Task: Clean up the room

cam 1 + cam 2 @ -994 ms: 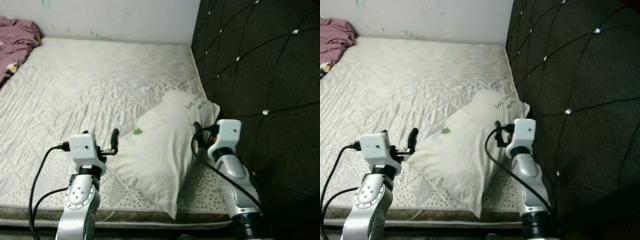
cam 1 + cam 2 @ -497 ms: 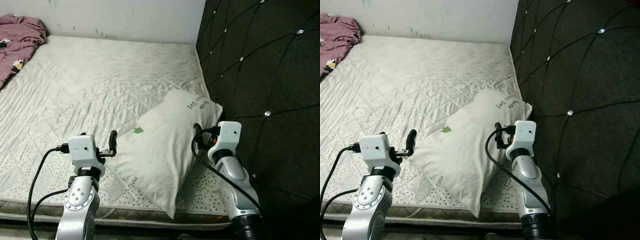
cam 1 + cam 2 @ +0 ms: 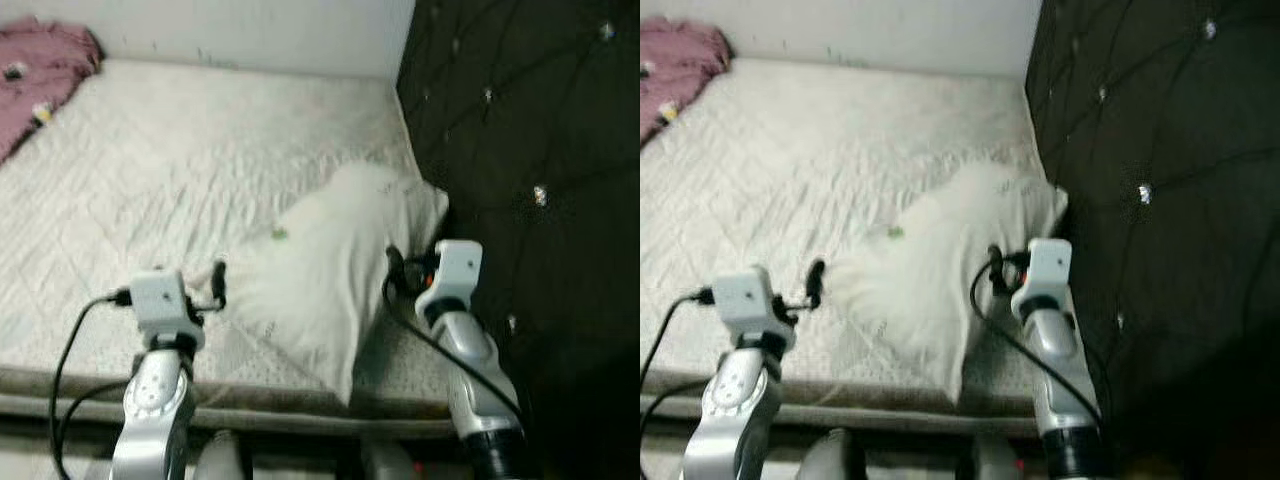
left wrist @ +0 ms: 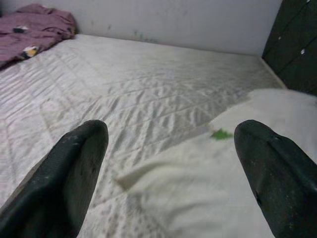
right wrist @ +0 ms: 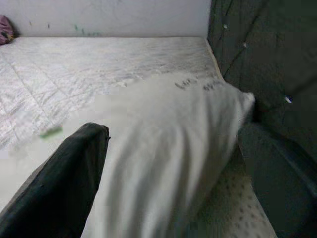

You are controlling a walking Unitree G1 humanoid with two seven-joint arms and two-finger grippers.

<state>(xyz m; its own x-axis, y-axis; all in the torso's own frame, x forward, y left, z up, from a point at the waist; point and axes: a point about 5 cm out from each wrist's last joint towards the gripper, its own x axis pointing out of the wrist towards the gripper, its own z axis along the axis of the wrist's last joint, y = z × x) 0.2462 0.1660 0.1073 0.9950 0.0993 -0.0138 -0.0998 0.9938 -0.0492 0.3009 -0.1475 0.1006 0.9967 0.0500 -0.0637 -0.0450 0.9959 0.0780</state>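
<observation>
Blanket [image 3: 45, 50]: purple, bunched at the mattress's 10 o'clock corner.
Mattress [image 3: 150, 170]: white, quilted.
Left gripper [image 4: 168, 148]: fingers spread wide, holding nothing, at the pillow's 9 o'clock corner.
Pillow [image 3: 330, 260]: white, small green mark, lying askew at the mattress's 4 o'clock, one end against the headboard.
Right gripper [image 5: 173, 163]: fingers spread, holding nothing, at the pillow's 3 o'clock edge.
Headboard [image 3: 530, 150]: black, tufted, at 3 o'clock.

A white pillow [image 3: 335, 275] with a small green mark lies askew on the mattress [image 3: 150, 170] beside the dark headboard [image 3: 530, 150].
</observation>
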